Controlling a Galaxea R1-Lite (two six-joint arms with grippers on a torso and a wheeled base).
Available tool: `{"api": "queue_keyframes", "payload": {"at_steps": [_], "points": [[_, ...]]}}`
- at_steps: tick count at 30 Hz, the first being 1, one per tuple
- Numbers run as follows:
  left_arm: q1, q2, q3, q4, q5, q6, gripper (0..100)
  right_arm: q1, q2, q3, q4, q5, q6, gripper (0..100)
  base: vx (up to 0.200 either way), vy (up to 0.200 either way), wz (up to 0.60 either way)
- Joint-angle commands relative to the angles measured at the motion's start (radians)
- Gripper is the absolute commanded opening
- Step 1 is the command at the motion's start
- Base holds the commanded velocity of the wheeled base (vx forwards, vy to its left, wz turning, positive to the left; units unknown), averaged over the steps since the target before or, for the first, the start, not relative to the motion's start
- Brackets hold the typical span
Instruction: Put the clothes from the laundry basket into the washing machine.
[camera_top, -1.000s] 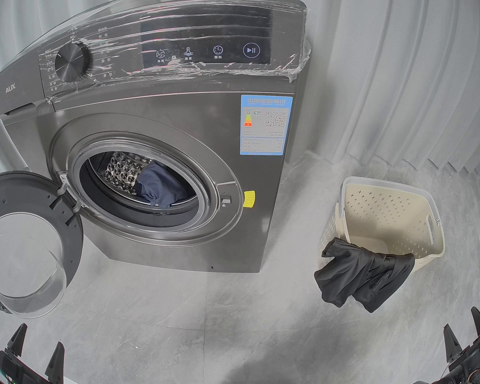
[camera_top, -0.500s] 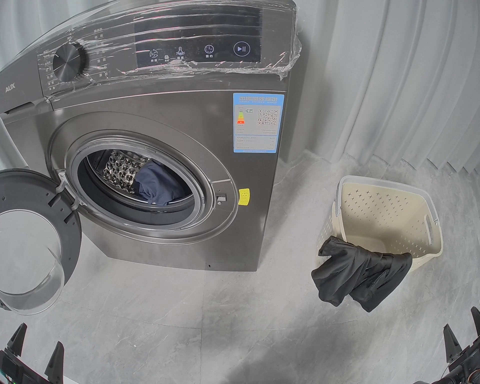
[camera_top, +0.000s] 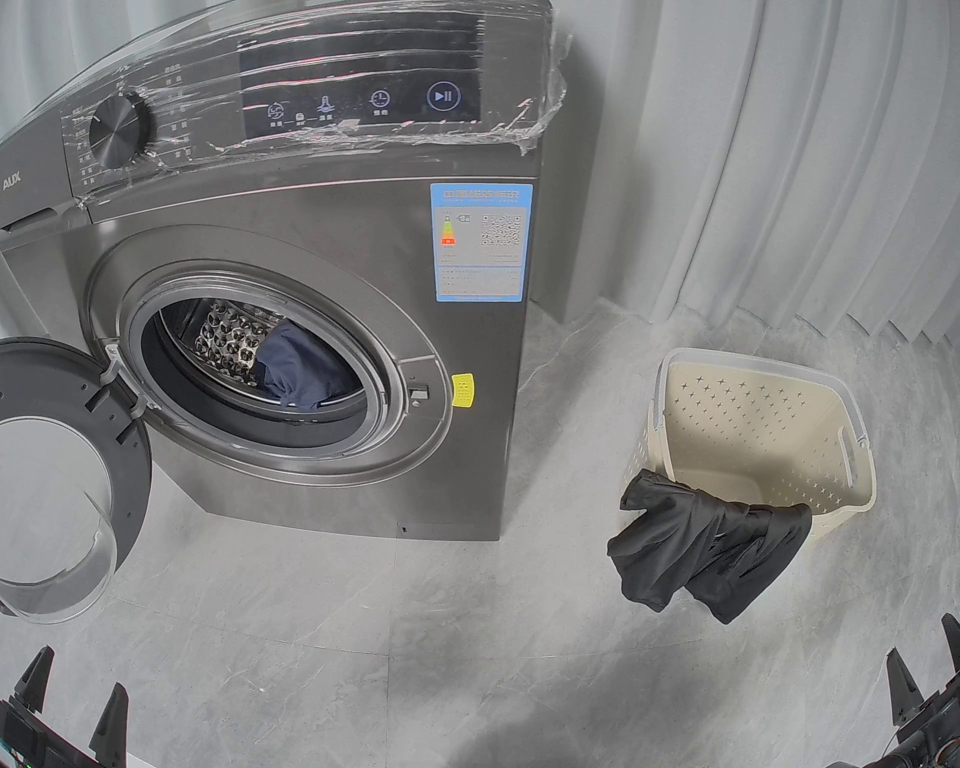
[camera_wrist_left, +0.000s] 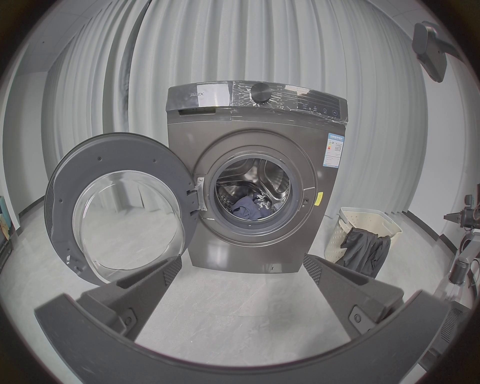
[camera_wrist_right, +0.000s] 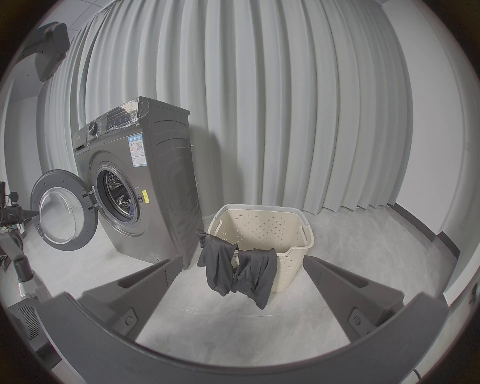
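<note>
dark garment (camera_top: 700, 545), perhaps trousers, drapes over basket (camera_top: 750, 358) rim.

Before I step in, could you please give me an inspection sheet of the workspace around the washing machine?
Surface: grey tiled floor.
Job's things: washing machine with its door swung open; blue garment inside the drum; laundry basket on the floor beside the machine; dark garment draped over its near rim, hanging outside; nothing else seen in the basket.
Clutter: nothing seen.
Grippers: left gripper and right gripper both open, holding nothing, well short of the basket.
Cables: nothing seen.
Surroundings: pale curtains behind machine and basket.
</note>
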Motion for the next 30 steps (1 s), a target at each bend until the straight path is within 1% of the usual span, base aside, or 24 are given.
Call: {"api": "queue_keyframes", "payload": {"at_steps": [1, 9, 15, 27, 30], "points": [[0.0, -0.014, 0.016, 0.0, 0.0, -0.001, 100, 0.001, -0.004, 0.016, 0.0, 0.0, 0.0, 100, 0.0, -0.2, 0.0], [0.0, -0.013, 0.016, 0.0, 0.001, -0.001, 100, 0.002, -0.004, 0.016, 0.0, 0.0, 0.0, 100, 0.0, -0.2, 0.0], [0.0, -0.014, 0.016, 0.0, 0.001, -0.001, 100, 0.001, -0.004, 0.016, 0.0, 0.0, 0.0, 100, 0.0, 0.0, 0.0], [0.0, -0.013, 0.018, 0.0, 0.001, -0.001, 100, 0.001, -0.004, 0.016, 0.0, 0.0, 0.0, 100, -0.2, 0.0, 0.0], [0.0, -0.013, 0.016, 0.0, 0.001, -0.002, 100, 0.001, -0.004, 0.016, 0.0, 0.0, 0.0, 100, 0.0, 0.0, 0.0]]}}
